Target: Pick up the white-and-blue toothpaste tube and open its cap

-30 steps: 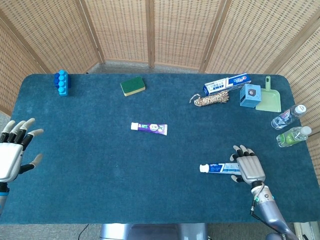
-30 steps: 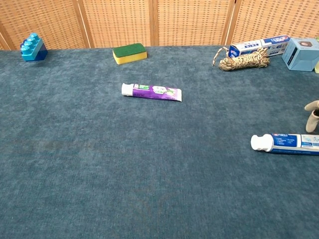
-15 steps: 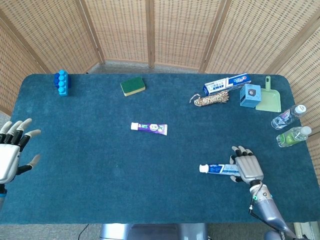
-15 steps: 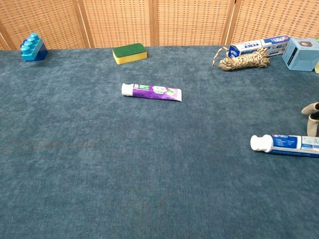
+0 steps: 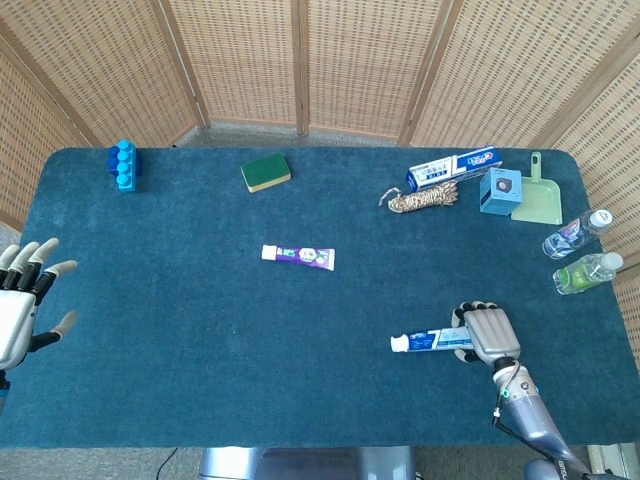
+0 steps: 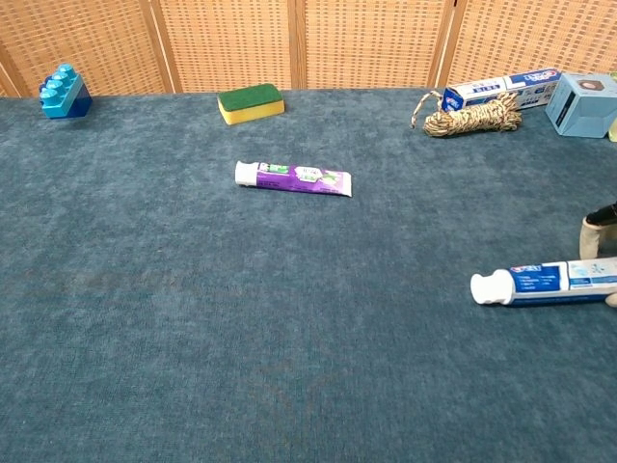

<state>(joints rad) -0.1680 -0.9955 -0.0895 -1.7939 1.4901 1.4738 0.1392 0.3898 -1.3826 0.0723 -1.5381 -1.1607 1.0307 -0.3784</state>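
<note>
The white-and-blue toothpaste tube [image 5: 425,341] lies on the blue table cloth at the front right, its white cap pointing left. My right hand [image 5: 487,334] has its fingers curled over the tube's tail end and grips it. In the chest view the tube [image 6: 545,282] tilts slightly, cap end low, and only fingertips [image 6: 598,231] of the right hand show at the right edge. My left hand [image 5: 22,300] hovers at the far left edge of the table, fingers spread, holding nothing.
A purple toothpaste tube [image 5: 298,256] lies mid-table. At the back are a blue block [image 5: 123,165], a green-yellow sponge [image 5: 265,172], a rope coil [image 5: 422,199], a toothpaste box [image 5: 455,166], a blue box [image 5: 499,190] and a green dustpan [image 5: 538,197]. Two bottles [image 5: 580,252] stand at the right edge.
My right hand's fingers have curled down over the tube's tail. The tube has shifted a little to the left and tilted. The left hand has drifted slightly outward.
</note>
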